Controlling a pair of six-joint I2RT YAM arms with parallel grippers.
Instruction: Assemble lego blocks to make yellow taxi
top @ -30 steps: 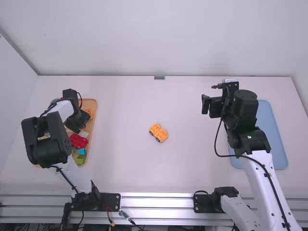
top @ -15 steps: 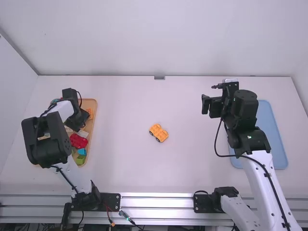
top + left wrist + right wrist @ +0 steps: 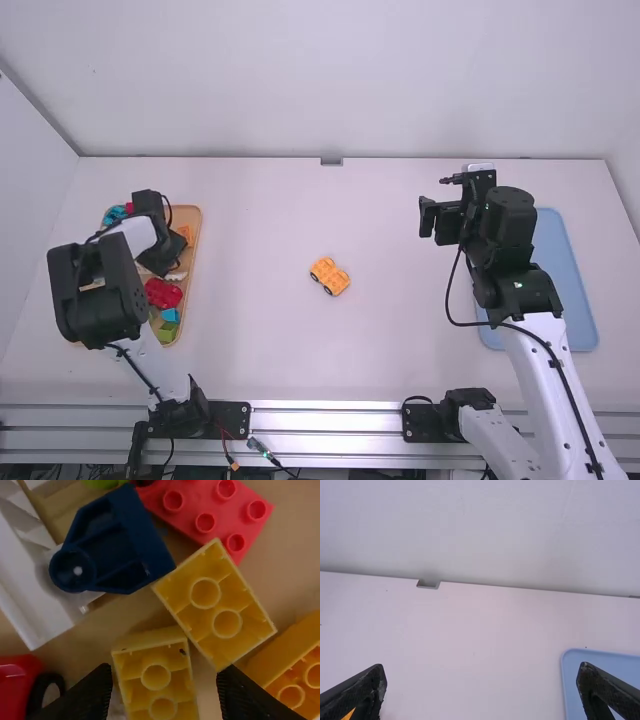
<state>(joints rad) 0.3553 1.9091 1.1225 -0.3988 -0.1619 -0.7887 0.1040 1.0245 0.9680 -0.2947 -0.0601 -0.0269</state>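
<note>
"How far along are we?"

"I'd judge partway: the small orange-yellow plastic car (image 3: 329, 276) sits mid-table on dark wheels, slanted and blocky, apparently upright. More yellow body and a roof piece probably remain to be added."

"And your claws?"

"My left gripper (image 3: 164, 672) is spread open around a rectangular yellow plastic brick (image 3: 156, 676), underside up, in the shallow wooden tray (image 3: 197, 240). My right gripper (image 3: 482, 667) is open too, holding nothing."
</note>
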